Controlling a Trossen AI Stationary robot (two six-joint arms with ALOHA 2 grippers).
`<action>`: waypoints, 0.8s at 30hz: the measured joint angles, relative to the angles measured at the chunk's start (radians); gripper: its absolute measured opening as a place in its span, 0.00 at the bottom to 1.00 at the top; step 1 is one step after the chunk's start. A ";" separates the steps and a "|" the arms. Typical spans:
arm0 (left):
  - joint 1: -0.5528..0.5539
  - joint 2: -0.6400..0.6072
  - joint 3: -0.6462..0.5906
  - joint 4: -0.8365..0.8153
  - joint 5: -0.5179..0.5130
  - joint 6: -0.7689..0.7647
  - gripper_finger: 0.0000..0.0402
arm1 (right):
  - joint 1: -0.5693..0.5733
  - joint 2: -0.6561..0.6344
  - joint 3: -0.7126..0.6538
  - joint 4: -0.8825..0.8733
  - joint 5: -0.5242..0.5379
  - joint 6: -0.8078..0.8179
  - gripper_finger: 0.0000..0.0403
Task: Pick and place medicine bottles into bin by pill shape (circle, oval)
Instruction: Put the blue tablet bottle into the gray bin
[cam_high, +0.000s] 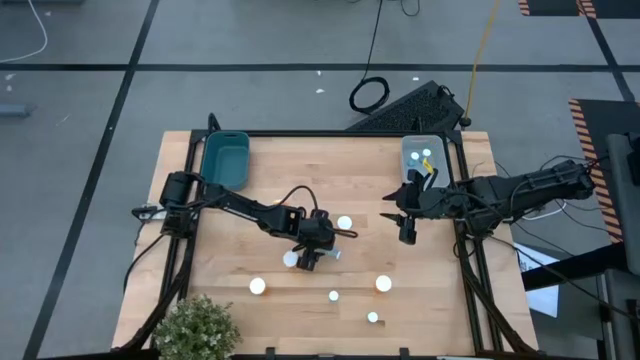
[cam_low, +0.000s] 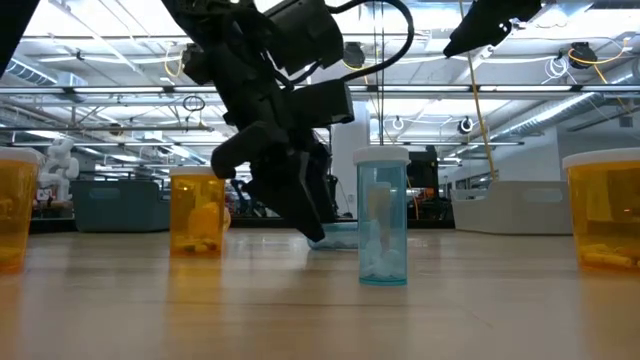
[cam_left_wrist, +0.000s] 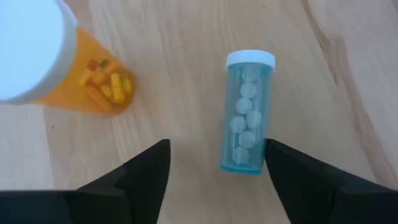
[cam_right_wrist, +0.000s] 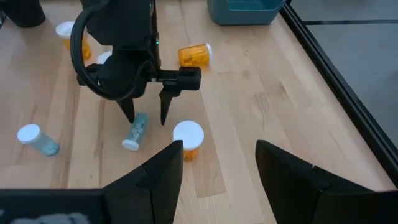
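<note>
The left gripper (cam_left_wrist: 214, 171), jaws spread, straddles the lying blue bottle (cam_left_wrist: 247, 113), whose long axis runs along the fingers, beside 1 upright orange bottle (cam_left_wrist: 68, 68).

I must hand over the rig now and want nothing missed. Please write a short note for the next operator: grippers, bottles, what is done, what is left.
Left gripper: open, low over the table, fingers on either side of a lying blue bottle with round pills; not gripped yet.
Right gripper: open, holding nothing, above the table near the clear bin.
Done: at least two bottles are in the clear bin; none shows in the teal bin.
Left: about seven on the table, including the blue one and an orange bottle beside it.
</note>
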 joint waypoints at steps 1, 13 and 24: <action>0.000 0.000 0.000 0.000 0.001 0.002 0.61 | 0.000 0.000 0.000 0.000 0.000 0.000 0.49; 0.000 0.011 -0.001 -0.018 0.001 0.019 0.38 | 0.000 0.000 0.000 0.000 0.000 0.000 0.49; 0.000 0.010 -0.001 -0.012 0.001 0.057 0.25 | 0.000 0.000 0.000 0.007 -0.001 0.000 0.49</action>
